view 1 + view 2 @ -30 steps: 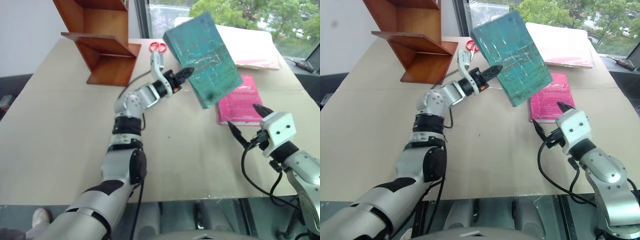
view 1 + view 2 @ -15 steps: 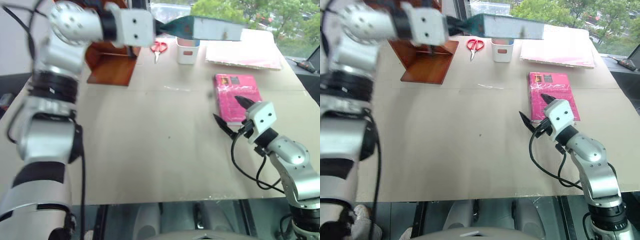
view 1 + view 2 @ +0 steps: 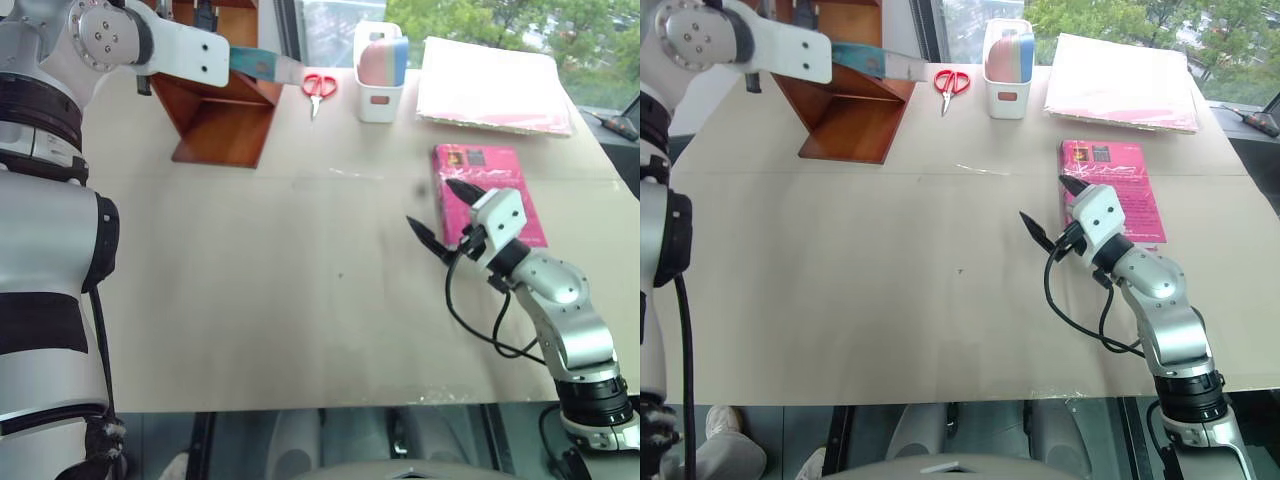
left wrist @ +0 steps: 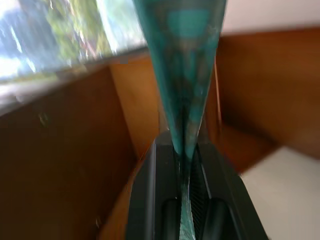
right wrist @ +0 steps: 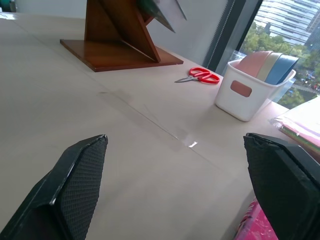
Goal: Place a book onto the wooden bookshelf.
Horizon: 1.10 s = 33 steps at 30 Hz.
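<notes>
Book: the large teal-green plastic-wrapped book [image 3: 262, 65] is carried edge-on at the reddish-brown wooden bookshelf [image 3: 222, 120], above its angled panels, not yet resting on a board.
Left fingers: the left gripper [image 4: 184, 150] is seen clamped on the book's thin edge.
Right fingers: the right gripper [image 3: 1051, 210] is held wide apart and empty above the tabletop [image 3: 890, 290], just beside the magenta-pink book [image 3: 1115, 190].
Slip risk: the slick wrap may be lost from so narrow a pinch.
Collision risk: a panel could be struck, and the shelf shoved.
Release risk: if released early, the book could slide off the slanted board.

Left claw [image 4: 184, 200] clamped, right claw [image 3: 432, 212] agape
</notes>
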Each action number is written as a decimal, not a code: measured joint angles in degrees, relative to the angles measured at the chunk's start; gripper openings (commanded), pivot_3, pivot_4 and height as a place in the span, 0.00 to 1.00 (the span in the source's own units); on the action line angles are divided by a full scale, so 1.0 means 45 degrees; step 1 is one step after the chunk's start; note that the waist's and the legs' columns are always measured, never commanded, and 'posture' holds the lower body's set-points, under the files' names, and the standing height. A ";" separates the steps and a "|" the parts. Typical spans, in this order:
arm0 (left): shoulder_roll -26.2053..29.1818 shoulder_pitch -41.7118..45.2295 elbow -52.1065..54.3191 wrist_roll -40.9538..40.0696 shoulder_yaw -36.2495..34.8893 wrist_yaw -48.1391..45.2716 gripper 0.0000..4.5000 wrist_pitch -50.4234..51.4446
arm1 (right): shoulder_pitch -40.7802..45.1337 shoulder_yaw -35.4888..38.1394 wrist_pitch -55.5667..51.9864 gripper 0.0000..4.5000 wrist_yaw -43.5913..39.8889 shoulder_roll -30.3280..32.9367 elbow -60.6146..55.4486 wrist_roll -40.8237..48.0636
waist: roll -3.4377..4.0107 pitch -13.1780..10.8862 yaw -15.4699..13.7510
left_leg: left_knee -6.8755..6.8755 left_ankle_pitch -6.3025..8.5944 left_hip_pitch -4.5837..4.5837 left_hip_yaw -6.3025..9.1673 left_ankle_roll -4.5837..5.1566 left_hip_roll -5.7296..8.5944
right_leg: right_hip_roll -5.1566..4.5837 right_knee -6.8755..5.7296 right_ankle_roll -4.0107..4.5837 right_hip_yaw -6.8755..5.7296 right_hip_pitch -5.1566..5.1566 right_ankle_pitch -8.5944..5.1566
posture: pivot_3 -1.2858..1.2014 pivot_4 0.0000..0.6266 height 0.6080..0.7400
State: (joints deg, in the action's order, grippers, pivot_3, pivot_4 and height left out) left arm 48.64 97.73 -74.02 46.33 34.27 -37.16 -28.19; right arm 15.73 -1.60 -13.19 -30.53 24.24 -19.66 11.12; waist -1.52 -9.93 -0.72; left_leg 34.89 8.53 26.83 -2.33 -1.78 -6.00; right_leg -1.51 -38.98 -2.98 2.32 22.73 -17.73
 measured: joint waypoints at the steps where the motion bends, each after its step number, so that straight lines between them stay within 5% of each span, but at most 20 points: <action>1: -0.0068 0.0107 -0.0146 0.0169 0.0049 0.0006 0.01 0.0093 | 0.0170 0.0041 -0.0003 1.00 0.0000 -0.0014 -0.0026 0.0094 | 0.0002 -0.0001 0.0017 | 0.0003 0.0000 -0.0001 -0.0005 -0.0001 0.0000 | -0.0001 -0.0003 0.0000 0.0003 0.0000 0.0000 | 0.52 0.24 1.00; 17: -0.0388 0.0041 -0.0552 -0.0368 -0.0592 -0.0954 0.01 0.1328 | 0.2451 0.0232 -0.0592 1.00 0.0508 -0.0681 -0.1340 0.1076 | 0.0005 -0.0003 0.0276 | 0.0046 -0.0001 -0.0011 -0.0008 -0.0002 -0.0005 | -0.0001 -0.0089 0.0000 0.0010 0.0004 0.0000 | 0.52 0.24 1.00; 18: -0.0384 -0.0008 -0.0544 -0.0447 -0.0641 -0.0977 0.19 0.1444 | 0.2467 0.0174 -0.0594 1.00 0.0505 -0.0701 -0.1312 0.1075 | 0.0005 -0.0003 0.0300 | 0.0049 -0.0001 -0.0017 -0.0012 -0.0001 -0.0005 | -0.0001 -0.0099 0.0000 0.0015 0.0004 0.0000 | 0.52 0.24 1.00; 27: 0.0132 -0.0537 -0.0559 -0.0872 -0.1060 -0.1153 0.99 0.1700 | 0.2696 0.0160 -0.0620 1.00 0.0280 -0.0668 -0.1013 0.1108 | 0.0005 -0.0003 0.0316 | 0.0093 0.0024 -0.0038 -0.0017 0.0044 -0.0009 | 0.0004 -0.0220 0.0001 0.0029 0.0035 -0.0002 | 0.52 0.24 1.00; 33: 0.1035 -0.0731 0.0046 -0.2308 -0.2375 -0.1982 0.99 0.0894 | 0.2690 0.0199 -0.0651 1.00 -0.0025 -0.0423 -0.0889 0.1322 | 0.0003 -0.0004 0.0302 | 0.0095 0.0021 -0.0033 -0.0020 0.0039 -0.0012 | 0.0003 -0.0213 0.0001 0.0029 0.0035 -0.0001 | 0.52 0.24 1.00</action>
State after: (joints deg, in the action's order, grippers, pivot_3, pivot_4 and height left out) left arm 53.30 94.44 -73.81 35.94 23.58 -46.08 -24.17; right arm 27.83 -0.70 -16.12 -30.65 22.33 -23.65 17.07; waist -1.50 -9.94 0.64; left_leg 35.32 8.62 26.68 -2.42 -1.60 -6.05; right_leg -1.50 -39.94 -2.97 2.45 22.89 -17.74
